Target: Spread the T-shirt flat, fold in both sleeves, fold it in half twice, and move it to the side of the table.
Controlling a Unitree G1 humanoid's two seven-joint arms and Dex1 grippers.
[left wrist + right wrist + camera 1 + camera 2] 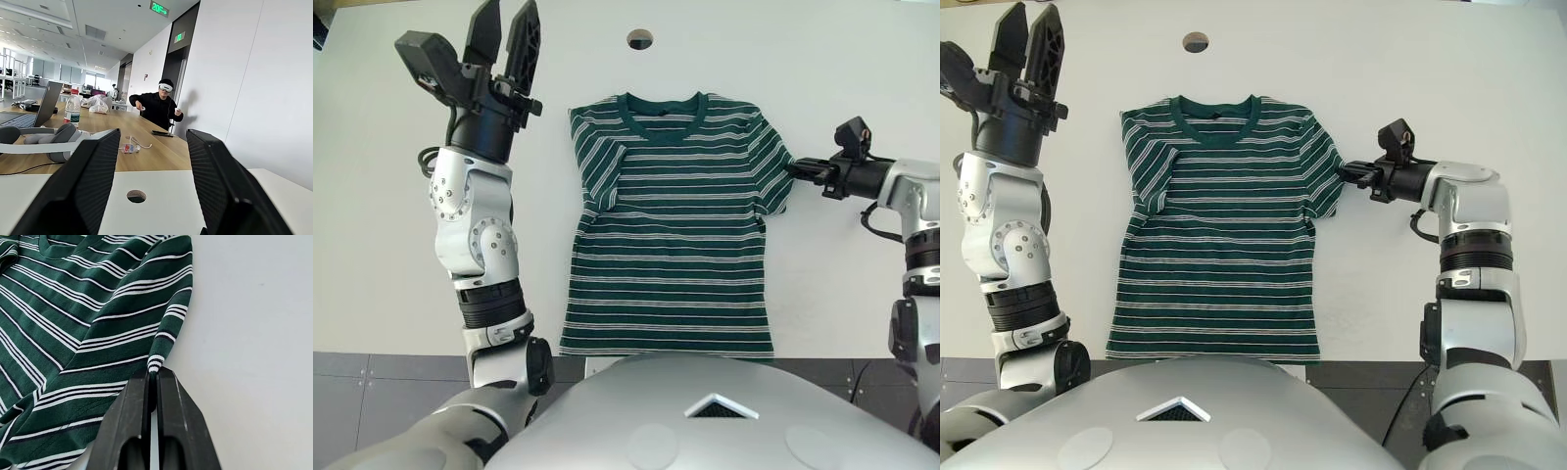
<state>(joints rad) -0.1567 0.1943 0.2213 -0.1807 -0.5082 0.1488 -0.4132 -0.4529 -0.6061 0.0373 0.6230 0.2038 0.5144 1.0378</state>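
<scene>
White table (pixel 372 245) carries everything, and the middle of its near edge is hidden behind my body in the head views.

The T-shirt (pixel 675 235), dark green with thin white stripes, lies flat in the middle of the table. Its long axis runs from the near edge to the far edge, with the collar (pixel 661 110) pointing at the far edge and the hem at the near edge. The middle of the hem is hidden, so its full line cannot be traced. The sleeve on the robot's left (pixel 597 166) is already folded in over the chest. The sleeve on the robot's right (pixel 166 333) still reaches out toward the right edge, drawn to a point.

The left gripper (pixel 506 10) is over the far left part of the table, well apart from the shirt. Its two black fingers (pixel 83 191) stand apart with nothing between them and point toward the far edge.

The right gripper (pixel 152 377) lies low at the right side of the table, aimed at the shirt. Its fingers are pressed together on the striped tip of the right sleeve, a small fold of cloth pinched between them.

A small round hole (pixel 640 39) sits in the tabletop near the far edge, just beyond the collar.
</scene>
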